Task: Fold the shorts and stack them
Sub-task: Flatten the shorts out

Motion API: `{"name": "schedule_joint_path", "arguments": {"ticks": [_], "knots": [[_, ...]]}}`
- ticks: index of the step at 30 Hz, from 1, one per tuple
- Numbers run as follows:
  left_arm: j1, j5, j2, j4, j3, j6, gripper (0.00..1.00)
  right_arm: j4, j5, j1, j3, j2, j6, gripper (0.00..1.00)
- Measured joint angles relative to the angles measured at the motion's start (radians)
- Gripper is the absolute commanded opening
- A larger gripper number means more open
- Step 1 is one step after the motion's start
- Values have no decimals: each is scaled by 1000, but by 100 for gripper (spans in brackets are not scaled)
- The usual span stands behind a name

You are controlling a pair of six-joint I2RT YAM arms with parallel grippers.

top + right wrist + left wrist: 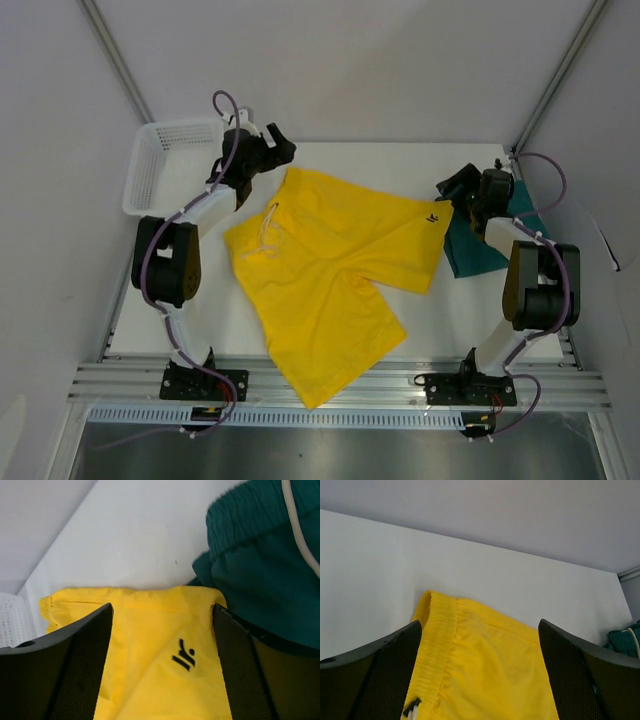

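Note:
The yellow shorts [330, 270] lie spread flat in the middle of the white table [400, 160], waistband to the left and one leg reaching the near edge. My left gripper [272, 150] hovers open over their far waistband corner [437, 630], with cloth showing between the fingers [385, 680] and nothing held. Open too is my right gripper [452, 188], above the leg hem with the black logo [183, 655]. The dark teal shorts [478, 245] lie folded at the right, partly under the right arm, their white drawstring [300, 535] showing.
A white mesh basket [170, 165] stands at the far left corner of the table, just behind the left arm. Grey walls close in the table at the back and sides. An aluminium rail [340, 385] with both arm bases runs along the near edge.

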Motion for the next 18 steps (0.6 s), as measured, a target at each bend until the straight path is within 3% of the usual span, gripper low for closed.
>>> {"name": "schedule_joint_path", "arguments": {"ticks": [5,10,14,18], "knots": [[0,-31,-140,-138,-17,8,99,-38,14,2,51,-29,-22,86],[0,-67,-452,-255,-167,-13,99,-122,0,55,22,-175,-75,77],[3,-110,-664,-329,-294,-41,99,-177,-26,214,-50,-315,-127,69],[24,-109,-750,-369,-429,-68,99,-234,-49,408,-147,-432,-159,63]]}}
